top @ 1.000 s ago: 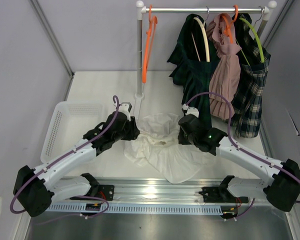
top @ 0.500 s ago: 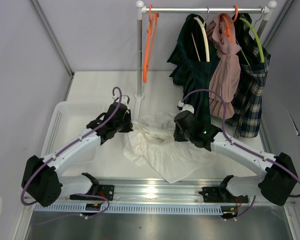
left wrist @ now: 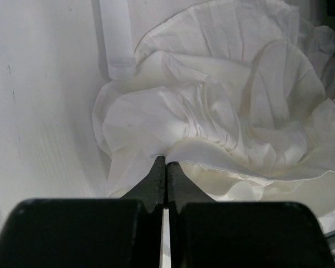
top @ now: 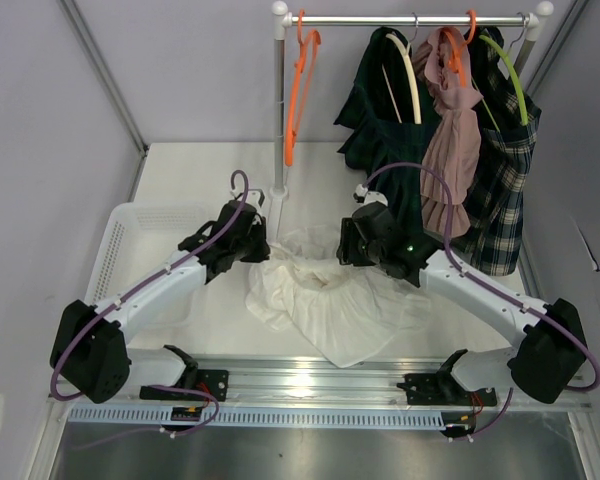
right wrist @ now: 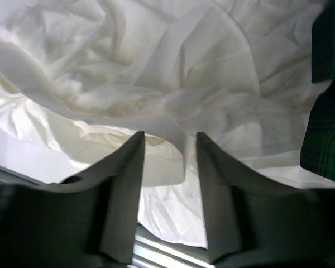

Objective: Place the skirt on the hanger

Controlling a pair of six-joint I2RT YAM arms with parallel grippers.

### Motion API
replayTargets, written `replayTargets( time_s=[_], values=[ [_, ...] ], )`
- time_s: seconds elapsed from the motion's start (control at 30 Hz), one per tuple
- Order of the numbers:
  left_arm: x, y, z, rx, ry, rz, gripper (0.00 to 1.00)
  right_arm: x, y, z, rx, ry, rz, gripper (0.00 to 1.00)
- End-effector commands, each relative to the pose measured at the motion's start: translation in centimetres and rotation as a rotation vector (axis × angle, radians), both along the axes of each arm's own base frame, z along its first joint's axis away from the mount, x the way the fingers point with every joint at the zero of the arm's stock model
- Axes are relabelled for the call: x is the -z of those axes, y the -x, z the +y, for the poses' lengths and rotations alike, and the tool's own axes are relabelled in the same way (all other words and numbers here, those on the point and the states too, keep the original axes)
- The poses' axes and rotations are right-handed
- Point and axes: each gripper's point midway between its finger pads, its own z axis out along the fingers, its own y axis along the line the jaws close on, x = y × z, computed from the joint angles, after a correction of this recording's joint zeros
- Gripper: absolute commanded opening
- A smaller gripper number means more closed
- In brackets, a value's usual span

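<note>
We take the rack post as our marker. Left of it the tabletop lies bare to the back wall; the basket stands nearer us on that side. Just right of it hangs the orange hanger, then an open gap, then hung garments walling off the rest. The skirt is heaped beside its foot.

The skirt is white, thin and heavily creased. It lies in a rumpled heap on the table, gathered waist uppermost and hem spread toward the near edge. My left gripper pinches a fold at its left rim. My right gripper straddles another fold, fingers apart. The orange hanger hangs bare at the left end of the rail.
</note>
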Motion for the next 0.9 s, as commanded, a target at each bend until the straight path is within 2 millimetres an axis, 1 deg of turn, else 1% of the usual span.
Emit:
replayTargets(
  time_s=[0.0,0.03,0.1,0.13,0.23,0.3,0.33,0.37,0.4,0.43,0.47,0.5,0.53,0.57,0.6,0.63,0.67,0.73,0.77,0.8,0.83,0.87],
  values=[
    [-2.7,-1.4,-1.3,0.036,0.059,-0.074,0.00,-3.4,-0.7,0.7,-0.020,-0.033,-0.062,0.53],
    [-2.8,-1.3,-1.3,0.037,0.062,-0.074,0.01,-4.1,-0.9,0.7,-0.016,-0.040,-0.071,0.60],
    [-2.7,-1.3,-1.4,0.042,0.065,-0.070,0.02,-4.9,-0.7,0.7,-0.016,-0.049,-0.076,0.65],
    [-2.9,-1.3,-1.5,0.043,0.068,-0.074,0.02,-5.9,-0.7,0.9,-0.019,-0.065,-0.091,0.70],
    [-3.0,-1.3,-1.6,0.049,0.071,-0.074,0.02,-7.9,-0.5,1.1,-0.026,-0.096,-0.123,0.73],
    [-2.9,-1.2,-1.6,0.052,0.075,-0.070,0.02,-10.6,-1.1,1.6,-0.037,-0.137,-0.187,0.73],
    [-2.8,-1.1,-1.6,0.053,0.075,-0.068,0.02,-11.6,-1.4,1.9,-0.041,-0.149,-0.213,0.74],
    [-2.6,-1.0,-1.6,0.055,0.076,-0.064,0.03,-13.9,-1.9,2.1,-0.038,-0.179,-0.266,0.74],
    [-2.7,-1.0,-1.6,0.055,0.078,-0.066,0.04,-15.5,-2.5,2.4,-0.047,-0.192,-0.315,0.75],
    [-2.6,-1.0,-1.6,0.056,0.075,-0.064,0.04,-16.6,-2.9,2.6,-0.046,-0.200,-0.342,0.76],
    [-2.4,-0.9,-1.5,0.057,0.072,-0.061,0.04,-19.6,-3.4,2.8,-0.039,-0.234,-0.400,0.77],
    [-2.4,-0.9,-1.5,0.058,0.071,-0.061,0.04,-21.3,-4.0,3.0,-0.034,-0.252,-0.446,0.78],
    [-2.4,-0.8,-1.4,0.058,0.068,-0.061,0.04,-22.1,-4.8,3.4,-0.040,-0.241,-0.472,0.79],
    [-2.3,-0.7,-1.5,0.059,0.068,-0.058,0.04,-23.6,-5.2,3.6,-0.038,-0.253,-0.508,0.79],
    [-2.2,-0.7,-1.4,0.059,0.066,-0.055,0.04,-26.8,-5.6,3.5,-0.025,-0.287,-0.567,0.81],
    [-2.1,-0.7,-1.4,0.060,0.065,-0.056,0.04,-27.9,-6.1,3.7,-0.030,-0.286,-0.595,0.82],
    [-2.0,-0.6,-1.4,0.059,0.064,-0.053,0.04,-30.1,-6.9,4.2,-0.024,-0.313,-0.640,0.82],
    [-2.0,-0.6,-1.3,0.061,0.062,-0.054,0.04,-31.8,-8.0,4.7,-0.023,-0.316,-0.685,0.84],
    [-2.1,-0.6,-1.3,0.063,0.061,-0.056,0.04,-31.7,-9.1,5.5,-0.019,-0.312,-0.693,0.85],
    [-2.0,-0.5,-1.3,0.062,0.060,-0.053,0.04,-33.5,-9.7,5.3,-0.002,-0.328,-0.730,0.86],
    [-2.0,-0.5,-1.4,0.070,0.065,-0.052,0.05,-33.7,-10.4,5.5,0.001,-0.323,-0.743,0.87],
    [-1.9,-0.3,-1.7,0.083,0.074,-0.045,0.04,-32.4,-11.9,6.6,0.003,-0.300,-0.725,0.87]
  ],
)
